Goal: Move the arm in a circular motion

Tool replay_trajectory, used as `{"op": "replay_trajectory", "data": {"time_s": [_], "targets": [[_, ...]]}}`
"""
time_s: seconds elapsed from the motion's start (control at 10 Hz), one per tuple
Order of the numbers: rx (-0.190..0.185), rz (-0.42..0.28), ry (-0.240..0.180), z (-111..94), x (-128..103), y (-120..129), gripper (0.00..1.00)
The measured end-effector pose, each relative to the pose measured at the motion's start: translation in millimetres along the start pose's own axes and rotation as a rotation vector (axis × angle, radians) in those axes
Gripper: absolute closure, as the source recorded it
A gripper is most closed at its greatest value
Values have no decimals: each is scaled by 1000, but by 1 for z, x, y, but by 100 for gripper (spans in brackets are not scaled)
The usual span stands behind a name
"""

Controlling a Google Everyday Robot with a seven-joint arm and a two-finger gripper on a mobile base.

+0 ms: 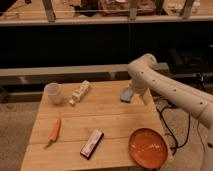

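The thick cream-white arm (172, 91) with small dark dots reaches in from the right edge and bends at a rounded joint (142, 66) above the back right of the wooden table (112, 120). From that joint it points down to the gripper (140, 95), which hangs at the table's right edge just beside a small blue sponge (126, 95). The gripper holds nothing that I can see.
On the table are a pale cup (53, 93) at the back left, a white bottle lying down (80, 92), a carrot (54, 130), a dark snack bar (92, 143) and an orange plate (147, 148) at the front right. Dark shelving stands behind.
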Motion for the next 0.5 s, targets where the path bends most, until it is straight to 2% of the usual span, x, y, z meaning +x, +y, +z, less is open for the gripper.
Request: {"op": "replay_trajectory", "data": {"time_s": [0.2,0.5], "targets": [[12,-9,2,-9,-27,46,20],[32,-75,-15,-26,-89,86,20]]}}
